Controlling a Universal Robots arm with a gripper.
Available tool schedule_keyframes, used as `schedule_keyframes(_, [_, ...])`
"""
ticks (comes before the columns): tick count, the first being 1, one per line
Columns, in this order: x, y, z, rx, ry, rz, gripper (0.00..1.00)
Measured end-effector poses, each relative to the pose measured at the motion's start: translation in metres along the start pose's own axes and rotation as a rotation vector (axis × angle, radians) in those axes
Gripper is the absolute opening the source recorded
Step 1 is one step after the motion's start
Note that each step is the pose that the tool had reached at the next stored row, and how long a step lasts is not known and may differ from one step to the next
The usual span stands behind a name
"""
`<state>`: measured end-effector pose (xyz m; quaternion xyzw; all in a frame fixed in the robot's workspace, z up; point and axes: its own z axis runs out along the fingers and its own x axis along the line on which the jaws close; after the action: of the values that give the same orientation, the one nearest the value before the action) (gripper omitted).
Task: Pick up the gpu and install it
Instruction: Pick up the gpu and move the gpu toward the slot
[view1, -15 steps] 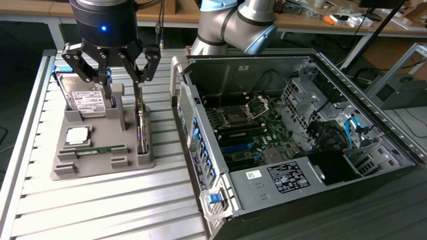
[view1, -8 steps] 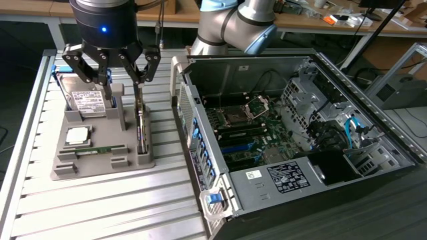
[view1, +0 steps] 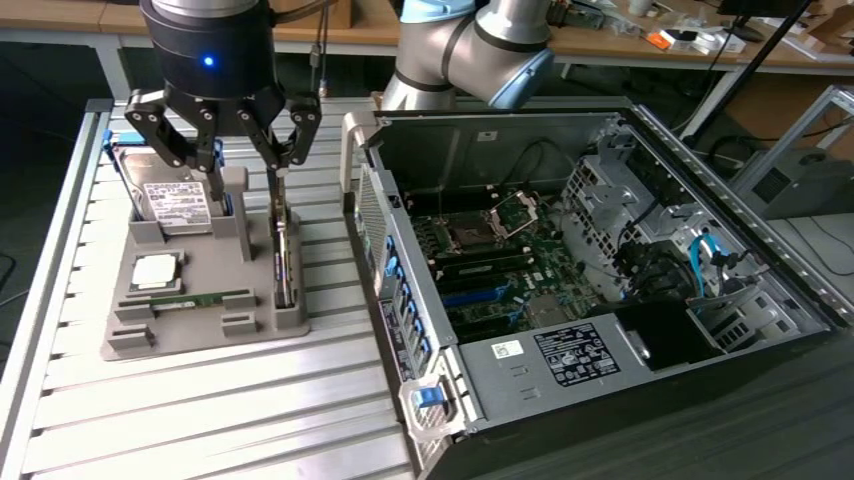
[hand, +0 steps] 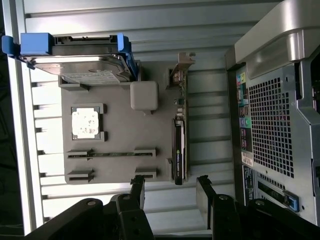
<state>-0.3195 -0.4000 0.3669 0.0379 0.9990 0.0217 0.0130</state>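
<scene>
jaws: spread wide, empty, above gpu (view1: 283, 250), apart from it | gpu: upright on edge in slot of gray holder tray (view1: 200, 325), side nearest open PC case (view1: 454, 150) | tray: on slatted surface (view1: 200, 420)

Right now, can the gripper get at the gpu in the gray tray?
Probably yes: the gripper hangs open above the gray tray, and the gpu stands on edge in its slot with nothing over its upper edge. The computer case sits apart beside it.

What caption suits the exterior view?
Jaws open, the gripper hovers over the gpu on edge in a grey tray beside the open computer case.
</scene>
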Motion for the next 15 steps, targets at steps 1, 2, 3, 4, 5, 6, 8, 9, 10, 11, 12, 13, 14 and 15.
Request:
schedule_keyframes(1, [0.0, 0.0, 0.0002, 0.0, 0.0, 0.0, 0.54])
schedule_keyframes(2, [0.0, 0.0, 0.0003, 0.0, 0.0, 0.0, 0.54])
schedule_keyframes(3, [0.0, 0.0, 0.0005, 0.0, 0.0, 0.0, 0.54])
schedule_keyframes(4, [0.0, 0.0, 0.0007, 0.0, 0.0, 0.0, 0.54])
schedule_keyframes(5, [0.0, 0.0, 0.0009, 0.0, 0.0, 0.0, 0.54])
schedule_keyframes(6, [0.0, -0.0001, 0.0015, 0.0, 0.0, 0.0, 0.54])
schedule_keyframes(8, [0.0001, -0.0001, 0.0024, 0.0, -0.0001, 0.0, 0.54])
schedule_keyframes(9, [0.0001, -0.0001, 0.0026, 0.0, 0.0, 0.0, 0.54])
schedule_keyframes(10, [0.0001, -0.0001, 0.0028, -0.0001, -0.0001, 0.0, 0.54])
schedule_keyframes(11, [0.0001, -0.0001, 0.0029, 0.0, -0.0001, 0.0, 0.54])
schedule_keyframes(12, [0.0001, -0.0001, 0.0032, 0.0, -0.0001, 0.0, 0.54])
schedule_keyframes(13, [0.0001, -0.0001, 0.0034, 0.0, 0.0, 0.0, 0.54])
schedule_keyframes(14, [0.0001, -0.0001, 0.0036, 0.0, -0.0001, 0.0, 0.54])
schedule_keyframes(15, [0.0001, -0.0002, 0.0039, 0.0, 0.0, 0.0, 0.54])
